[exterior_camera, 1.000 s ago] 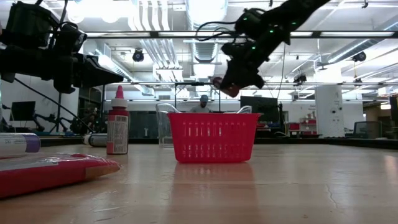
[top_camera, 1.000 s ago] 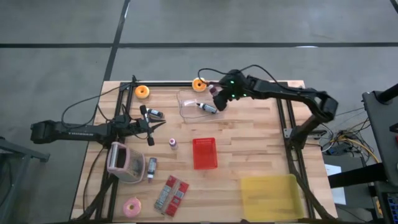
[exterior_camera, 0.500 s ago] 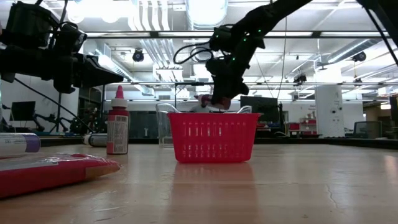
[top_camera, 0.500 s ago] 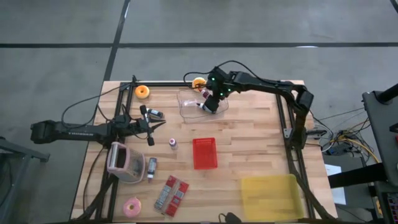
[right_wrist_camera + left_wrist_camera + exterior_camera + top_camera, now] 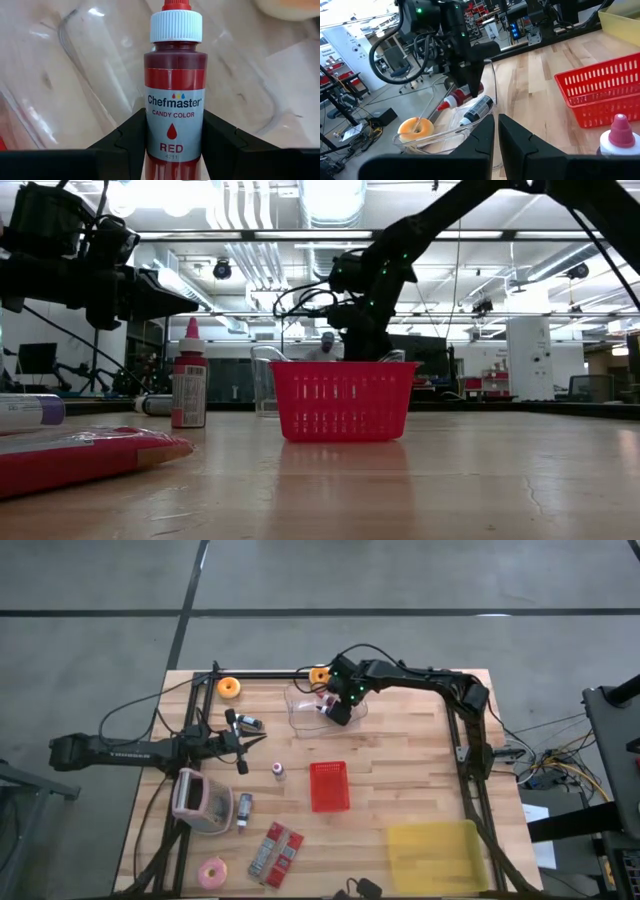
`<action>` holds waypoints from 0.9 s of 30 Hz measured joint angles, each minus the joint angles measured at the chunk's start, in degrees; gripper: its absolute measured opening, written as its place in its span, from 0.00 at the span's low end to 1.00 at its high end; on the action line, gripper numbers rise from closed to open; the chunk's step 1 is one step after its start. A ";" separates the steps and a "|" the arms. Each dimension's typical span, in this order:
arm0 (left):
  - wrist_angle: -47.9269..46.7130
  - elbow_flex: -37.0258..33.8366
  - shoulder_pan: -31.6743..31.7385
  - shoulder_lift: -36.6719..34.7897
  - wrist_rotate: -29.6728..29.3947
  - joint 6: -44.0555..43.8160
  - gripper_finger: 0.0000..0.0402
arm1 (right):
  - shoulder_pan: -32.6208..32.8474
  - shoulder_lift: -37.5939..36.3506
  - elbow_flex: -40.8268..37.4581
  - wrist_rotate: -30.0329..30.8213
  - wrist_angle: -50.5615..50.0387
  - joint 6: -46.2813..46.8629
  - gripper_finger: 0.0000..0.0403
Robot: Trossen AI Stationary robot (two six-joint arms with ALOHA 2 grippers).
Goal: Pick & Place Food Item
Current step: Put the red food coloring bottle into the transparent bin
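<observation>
Upper centre of the high view | red candy colour bottle [image 5: 174, 100] is gripped lengthwise by right hand [image 5: 339, 708], directly over clear container [image 5: 300, 705] | left hand [image 5: 243, 743] closed, farther, mid-left.

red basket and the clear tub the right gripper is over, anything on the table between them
No, that stretch is bare wood. The high view shows nothing between the red basket and the clear tub, where the right gripper holds a red bottle.
</observation>
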 joint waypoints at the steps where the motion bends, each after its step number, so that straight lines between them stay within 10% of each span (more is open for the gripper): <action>1: -0.02 -0.01 0.00 0.02 0.00 0.01 0.07 | -0.08 0.11 -0.12 -0.08 0.02 0.02 0.37; 27: -0.03 -0.01 -0.01 0.02 0.00 0.00 0.07 | -0.28 2.64 -0.94 2.94 0.49 -2.59 0.37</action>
